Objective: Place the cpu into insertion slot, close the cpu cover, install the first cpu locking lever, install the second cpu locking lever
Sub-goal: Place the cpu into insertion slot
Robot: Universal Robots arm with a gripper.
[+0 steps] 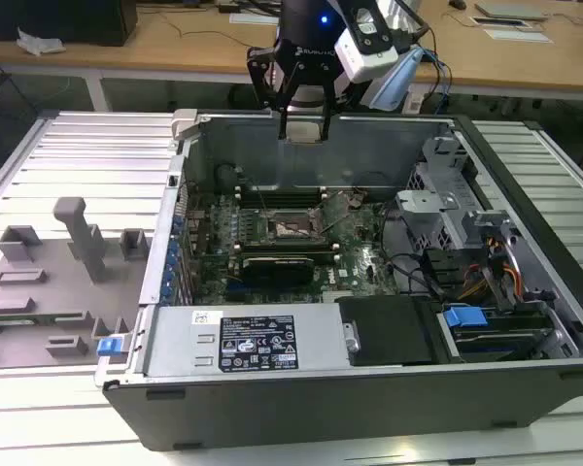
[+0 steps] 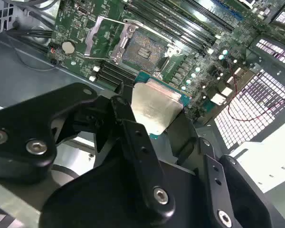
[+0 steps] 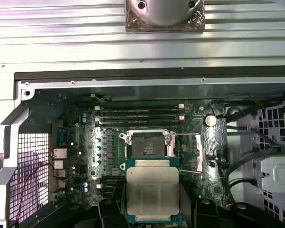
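Observation:
My gripper (image 1: 301, 124) hangs above the inside of the open computer case, shut on the cpu (image 1: 301, 134), a flat square chip with a dull silver top. In both wrist views the cpu (image 3: 153, 190) (image 2: 154, 107) sits between the black fingers (image 2: 128, 118), held by two opposite edges. The insertion slot (image 3: 149, 145) (image 2: 145, 47) (image 1: 293, 228) lies bare on the green board, well below and apart from the chip. The cpu cover (image 2: 97, 34) (image 3: 194, 153), a thin silver frame, is swung open beside the slot. Thin wire levers (image 2: 147, 27) stand raised by the slot.
Long memory slots (image 3: 140, 111) run beside the socket. A long black card (image 1: 277, 264) lies on the board. The power supply (image 1: 243, 340) and drive bay with a blue tab (image 1: 462, 318) fill the case front. A grey fixture tray (image 1: 68, 252) sits at the exterior view's left.

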